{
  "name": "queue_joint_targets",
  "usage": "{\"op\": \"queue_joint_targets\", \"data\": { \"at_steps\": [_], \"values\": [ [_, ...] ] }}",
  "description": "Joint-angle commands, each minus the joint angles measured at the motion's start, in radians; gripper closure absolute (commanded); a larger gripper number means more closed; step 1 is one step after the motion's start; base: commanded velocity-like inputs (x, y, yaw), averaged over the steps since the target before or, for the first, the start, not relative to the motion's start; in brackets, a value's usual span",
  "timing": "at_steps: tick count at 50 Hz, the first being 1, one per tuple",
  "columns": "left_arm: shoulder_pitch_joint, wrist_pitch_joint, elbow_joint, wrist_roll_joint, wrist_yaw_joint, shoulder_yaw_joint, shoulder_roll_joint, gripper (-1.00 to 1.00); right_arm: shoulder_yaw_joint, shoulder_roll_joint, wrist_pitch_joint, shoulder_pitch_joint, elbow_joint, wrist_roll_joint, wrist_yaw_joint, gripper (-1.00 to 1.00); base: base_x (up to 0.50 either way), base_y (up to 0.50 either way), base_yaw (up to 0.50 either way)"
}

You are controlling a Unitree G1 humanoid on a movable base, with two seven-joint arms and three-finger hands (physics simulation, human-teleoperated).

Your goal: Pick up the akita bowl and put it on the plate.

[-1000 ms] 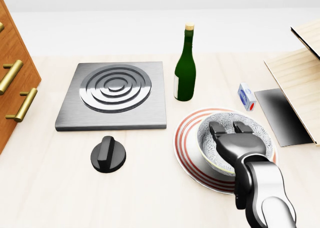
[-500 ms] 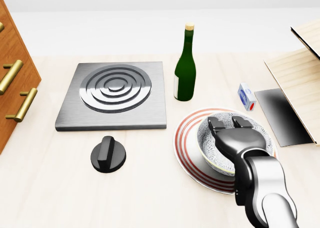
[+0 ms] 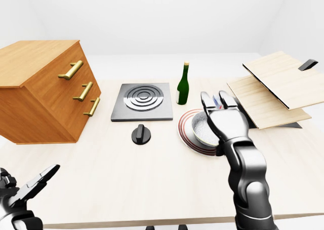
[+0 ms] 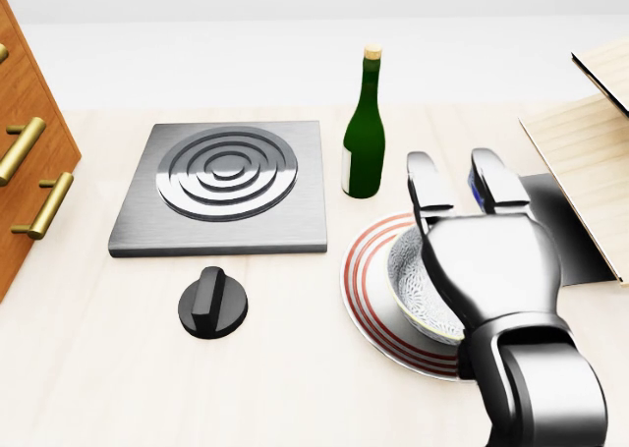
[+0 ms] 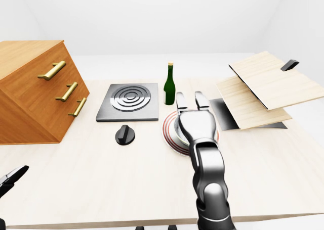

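The akita bowl (image 4: 413, 285), pale with a speckled grey inside, rests on the red-ringed plate (image 4: 366, 292) at the lower right of the head view. My right hand (image 4: 458, 184) hovers above the bowl, raised clear of it, fingers spread straight and open, and it hides the bowl's right half. Nothing is held in it. My left hand (image 3: 25, 192) shows at the bottom left of the left-eye view, fingers open and empty, far from the plate.
A green wine bottle (image 4: 365, 128) stands just above the plate. A steel hob plate (image 4: 228, 184) and a black knob (image 4: 212, 303) lie to the left. A small blue carton (image 4: 477, 184) peeks behind my fingers. Wooden drawers (image 3: 43, 88) stand at the left, wooden boards (image 3: 276, 86) at the right.
My right hand has let go of the bowl's rim, opened its fingers and risen above it. The bowl stays on the plate.
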Motion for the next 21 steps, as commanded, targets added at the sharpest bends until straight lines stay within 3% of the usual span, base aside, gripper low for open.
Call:
{"op": "queue_joint_targets", "data": {
  "at_steps": [1,5,12,14,16,19,21],
  "values": [
    [0.004,0.000,-0.041,0.001,0.001,0.011,-0.011,-1.00,0.044,0.076,0.000,0.010,-0.285,-0.098,0.000,-1.00,0.00,0.00,0.00],
    [0.005,0.000,-0.055,0.000,0.000,0.015,-0.014,-1.00,0.055,0.095,-0.029,-0.027,-0.348,-0.124,0.000,-1.00,0.00,0.00,0.00],
    [0.004,0.000,-0.067,-0.001,-0.001,0.022,-0.017,-1.00,0.077,0.152,-0.115,-0.130,-0.487,-0.169,0.000,-1.00,0.00,0.00,0.00],
    [0.005,0.000,-0.071,0.000,-0.001,0.023,-0.017,-1.00,0.073,0.241,-0.175,-0.145,-0.519,-0.192,0.000,-1.00,0.00,0.00,0.00],
    [-0.005,0.000,-0.042,0.004,-0.003,0.020,-0.013,-1.00,0.073,0.390,-0.175,-0.183,-0.531,-0.251,0.000,-1.00,0.00,0.00,0.00],
    [-0.008,0.000,-0.021,0.005,-0.002,0.013,-0.007,-1.00,0.036,0.400,-0.175,-0.263,-0.531,-0.350,0.000,-1.00,0.00,0.00,0.00],
    [-0.011,0.000,-0.002,0.004,-0.003,0.009,-0.002,-1.00,-0.072,0.400,-0.175,-0.377,-0.531,-0.354,0.000,-1.00,0.00,0.00,0.00]
  ]
}}
